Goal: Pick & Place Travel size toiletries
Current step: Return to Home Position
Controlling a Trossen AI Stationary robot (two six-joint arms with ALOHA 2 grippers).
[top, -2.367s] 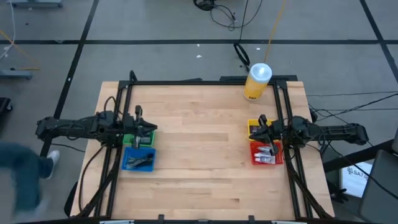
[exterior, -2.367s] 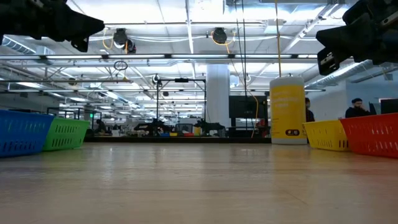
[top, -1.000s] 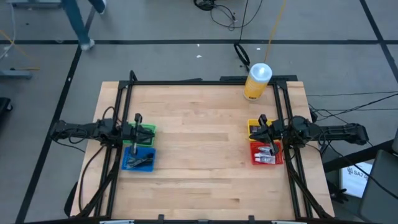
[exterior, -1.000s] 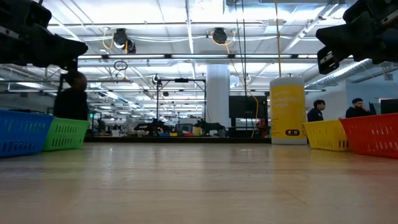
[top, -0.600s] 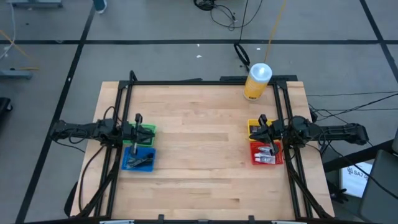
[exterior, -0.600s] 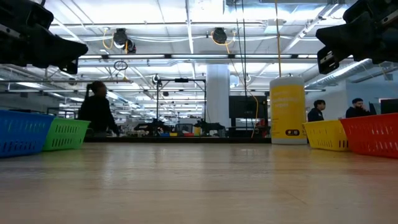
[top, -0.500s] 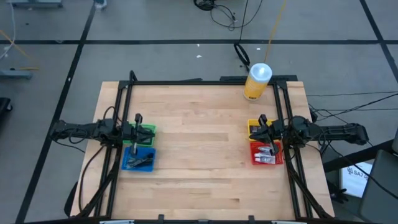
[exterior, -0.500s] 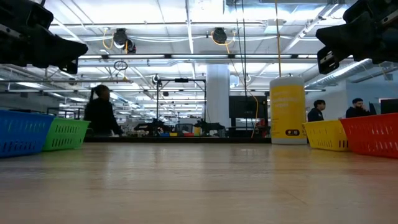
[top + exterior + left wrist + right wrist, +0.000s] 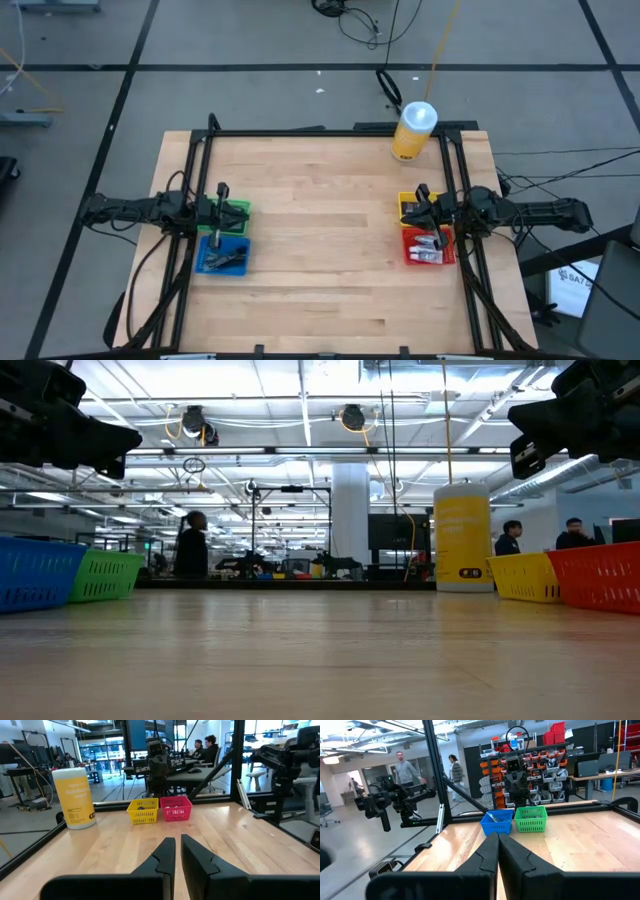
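Both arms sit at the sides of the table [image 9: 320, 250], the left gripper [image 9: 177, 840] and right gripper [image 9: 498, 837] closed on nothing, toiletries [image 9: 428, 254] lying in the red bin [image 9: 406, 250] and blue bin [image 9: 200, 262], so the only risk I see is a low finger snagging a rim.

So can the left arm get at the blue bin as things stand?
Probably yes: the left gripper hangs above the green bin, right next to the blue bin, and nothing covers that bin's open top.
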